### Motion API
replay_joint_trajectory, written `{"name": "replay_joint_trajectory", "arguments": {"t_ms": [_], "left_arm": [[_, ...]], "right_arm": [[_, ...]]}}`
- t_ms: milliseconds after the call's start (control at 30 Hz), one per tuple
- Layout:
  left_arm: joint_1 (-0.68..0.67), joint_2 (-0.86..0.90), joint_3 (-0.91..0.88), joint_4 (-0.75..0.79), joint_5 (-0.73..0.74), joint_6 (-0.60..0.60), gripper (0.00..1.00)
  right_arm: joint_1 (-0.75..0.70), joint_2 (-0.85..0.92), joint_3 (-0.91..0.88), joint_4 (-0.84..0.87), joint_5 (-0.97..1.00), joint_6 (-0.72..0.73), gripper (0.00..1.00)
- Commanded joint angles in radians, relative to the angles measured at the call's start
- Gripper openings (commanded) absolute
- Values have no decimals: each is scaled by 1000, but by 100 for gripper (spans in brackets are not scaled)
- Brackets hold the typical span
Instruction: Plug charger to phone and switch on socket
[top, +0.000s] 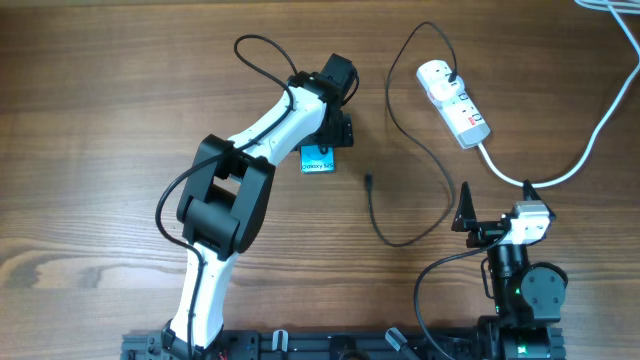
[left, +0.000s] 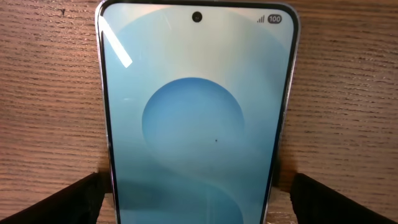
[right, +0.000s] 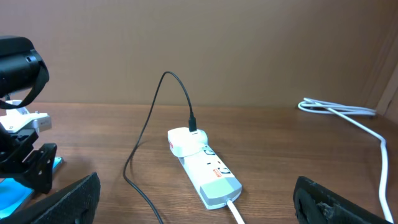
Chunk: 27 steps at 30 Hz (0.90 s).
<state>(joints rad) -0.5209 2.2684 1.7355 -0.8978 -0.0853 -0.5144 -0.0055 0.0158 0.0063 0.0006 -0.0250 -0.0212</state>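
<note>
Phone (left: 196, 112) (screen lit) flat inside the spread left pincer (left: 194, 190)

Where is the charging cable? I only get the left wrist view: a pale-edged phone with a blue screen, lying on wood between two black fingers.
Observer: The small black charger plug lies loose on the wooden table, to the right of the phone and not touching it.
Visitor: Is its other end connected?
Observer: Yes, its thin black cable runs into the white oblong power strip at the far right.
Visitor: And the other arm?
Observer: The right gripper sits near the front right, open and holding nothing.
</note>
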Motion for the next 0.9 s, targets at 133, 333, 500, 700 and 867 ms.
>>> {"name": "replay_joint_trajectory", "arguments": {"t_ms": [133,333,500,700,867], "left_arm": [[9,38,-18,-8,-22,-6,99],[9,38,-18,-8,-22,-6,80],[9,38,-18,-8,-37,-7,78],[9,37,-17,-8,-35,-18,74],[9,12,-17,-8,-2,-18,73]], "right_arm": [[-5,-2,-1,3,2,-5,100],[-5,-2,-1,3,2,-5,100],[-5,-2,-1,3,2,-5,100],[-5,-2,-1,3,2,-5,100],[-5,-2,-1,3,2,-4,100]]}}
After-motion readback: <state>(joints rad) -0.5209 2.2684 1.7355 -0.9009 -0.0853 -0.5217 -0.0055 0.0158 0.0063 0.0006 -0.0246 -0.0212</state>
